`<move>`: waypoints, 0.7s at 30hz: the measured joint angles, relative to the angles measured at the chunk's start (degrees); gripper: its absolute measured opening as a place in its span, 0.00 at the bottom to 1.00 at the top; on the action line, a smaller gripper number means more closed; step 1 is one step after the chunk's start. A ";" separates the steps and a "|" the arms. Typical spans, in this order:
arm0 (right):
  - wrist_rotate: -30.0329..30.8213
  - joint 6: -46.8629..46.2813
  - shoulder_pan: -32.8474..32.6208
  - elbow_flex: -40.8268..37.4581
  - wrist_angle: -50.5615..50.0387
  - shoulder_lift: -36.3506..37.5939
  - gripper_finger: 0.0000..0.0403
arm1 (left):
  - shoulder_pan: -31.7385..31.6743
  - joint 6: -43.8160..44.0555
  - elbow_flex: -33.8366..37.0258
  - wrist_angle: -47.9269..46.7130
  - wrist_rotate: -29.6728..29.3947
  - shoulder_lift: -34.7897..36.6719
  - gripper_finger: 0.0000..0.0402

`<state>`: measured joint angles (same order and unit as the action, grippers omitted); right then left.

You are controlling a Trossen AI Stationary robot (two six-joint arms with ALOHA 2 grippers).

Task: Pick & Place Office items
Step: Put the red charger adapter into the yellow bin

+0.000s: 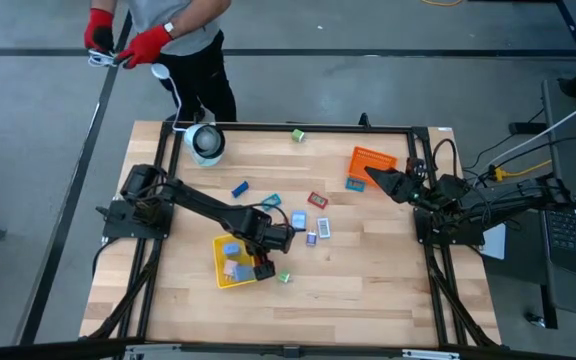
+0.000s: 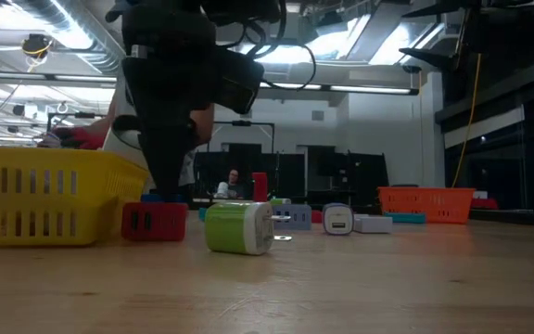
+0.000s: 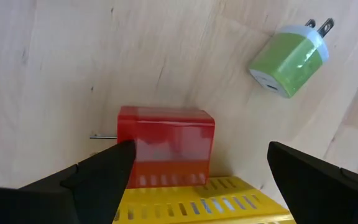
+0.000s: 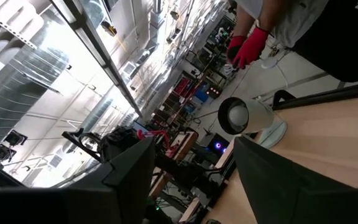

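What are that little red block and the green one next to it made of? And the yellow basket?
The red block looks like glossy hard plastic: it shows soft reflections, and a thin metal prong sticks out at one side. The green block also seems to be smooth plastic, with a pale cap and two metal prongs, like a plug-in charger. The yellow basket appears to be moulded plastic, with slotted walls.
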<state>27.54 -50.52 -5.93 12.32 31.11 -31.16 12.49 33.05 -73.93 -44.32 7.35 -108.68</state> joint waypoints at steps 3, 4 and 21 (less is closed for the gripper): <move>0.02 0.00 0.00 0.00 -0.61 0.01 0.56 | 0.74 -1.52 0.00 -1.77 -3.73 -0.13 0.91; 0.04 0.00 0.00 0.00 -0.84 -0.01 0.56 | 0.98 -1.55 0.04 -2.24 -5.26 -0.57 0.91; 0.02 1.27 0.00 0.00 -1.66 0.01 0.56 | 0.90 -1.37 -4.12 -7.81 -8.65 0.21 0.83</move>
<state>27.55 -49.25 -5.93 12.32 29.45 -31.16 13.39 31.69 -78.06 -52.13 -1.30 -108.48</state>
